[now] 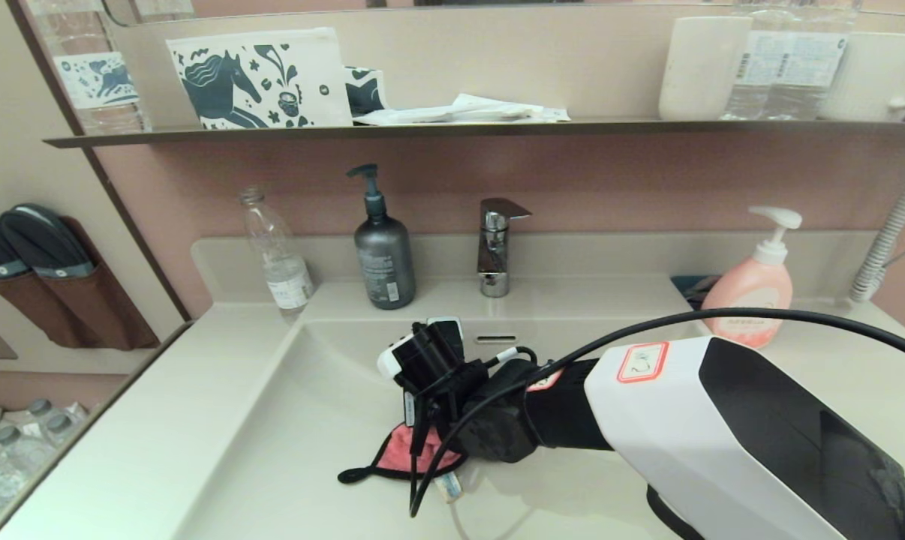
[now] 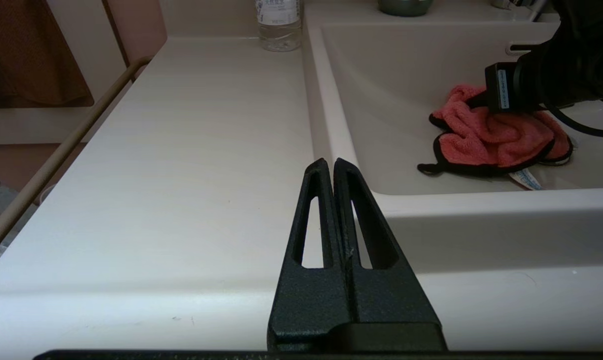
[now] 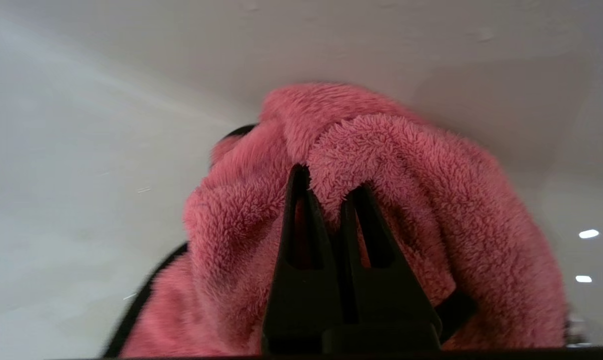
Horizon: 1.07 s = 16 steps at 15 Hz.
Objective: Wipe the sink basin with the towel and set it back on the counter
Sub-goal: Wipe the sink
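The coral-pink towel (image 1: 394, 454) with black edge trim lies bunched on the floor of the cream-white sink basin (image 1: 332, 390), left of centre. My right gripper (image 3: 330, 181) is shut on a fold of the towel (image 3: 406, 165) and presses it down; in the head view the wrist hides the fingers. The left wrist view shows the towel (image 2: 491, 140) under the right wrist, with its white tag at the near edge. My left gripper (image 2: 330, 162) is shut on nothing, parked over the counter (image 2: 181, 150) by the basin's front left corner. The drain plug is hidden; the overflow slot (image 1: 496, 338) shows.
Along the back rim stand a clear plastic bottle (image 1: 278, 259), a grey pump bottle (image 1: 383, 255), the chrome faucet (image 1: 497, 247) and a pink soap bottle (image 1: 753, 289). A dark wall shelf (image 1: 460, 129) hangs above. A rail (image 2: 46, 165) edges the counter's left side.
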Tool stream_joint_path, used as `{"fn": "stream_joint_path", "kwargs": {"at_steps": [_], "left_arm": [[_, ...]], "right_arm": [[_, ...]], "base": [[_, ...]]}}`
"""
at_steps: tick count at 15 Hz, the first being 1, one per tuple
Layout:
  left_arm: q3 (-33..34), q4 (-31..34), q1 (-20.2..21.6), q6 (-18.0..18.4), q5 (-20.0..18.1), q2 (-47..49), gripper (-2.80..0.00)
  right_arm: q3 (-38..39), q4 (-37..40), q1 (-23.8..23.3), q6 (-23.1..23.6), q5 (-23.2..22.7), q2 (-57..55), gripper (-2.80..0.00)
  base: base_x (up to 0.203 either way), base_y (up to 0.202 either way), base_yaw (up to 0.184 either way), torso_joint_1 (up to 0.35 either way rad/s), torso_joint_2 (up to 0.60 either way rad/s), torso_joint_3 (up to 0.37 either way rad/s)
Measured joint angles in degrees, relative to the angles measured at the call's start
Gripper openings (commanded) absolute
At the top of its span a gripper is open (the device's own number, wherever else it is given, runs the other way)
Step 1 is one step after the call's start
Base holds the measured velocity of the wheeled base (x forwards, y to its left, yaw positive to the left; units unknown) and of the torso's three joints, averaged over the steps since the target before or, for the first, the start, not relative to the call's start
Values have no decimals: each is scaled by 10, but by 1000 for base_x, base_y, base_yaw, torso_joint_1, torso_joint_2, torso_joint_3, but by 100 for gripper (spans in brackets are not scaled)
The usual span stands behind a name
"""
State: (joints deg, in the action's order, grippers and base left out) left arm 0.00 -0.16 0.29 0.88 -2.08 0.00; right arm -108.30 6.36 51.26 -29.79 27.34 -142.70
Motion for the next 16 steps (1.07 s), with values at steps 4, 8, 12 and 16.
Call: {"fn": "stream_joint_path", "kwargs": {"at_steps": [4, 8, 12, 16], "left_arm": [[0, 0, 0, 0, 0, 0, -280], [0, 0, 0, 0, 0, 0, -280], [0, 0, 0, 0, 0, 0, -280], [0, 0, 0, 0, 0, 0, -280]], "right_arm": [[4, 27, -12, 26, 52, -6, -280], [21, 64, -31, 22, 71, 7, -280], [74, 85, -53, 21, 75, 45, -280], [158, 90, -72, 21, 77, 93, -280]], "base": [[0, 0, 0, 0, 0, 0], [0, 0, 0, 0, 0, 0], [0, 0, 0, 0, 0, 0], [0, 0, 0, 0, 0, 0]]}}
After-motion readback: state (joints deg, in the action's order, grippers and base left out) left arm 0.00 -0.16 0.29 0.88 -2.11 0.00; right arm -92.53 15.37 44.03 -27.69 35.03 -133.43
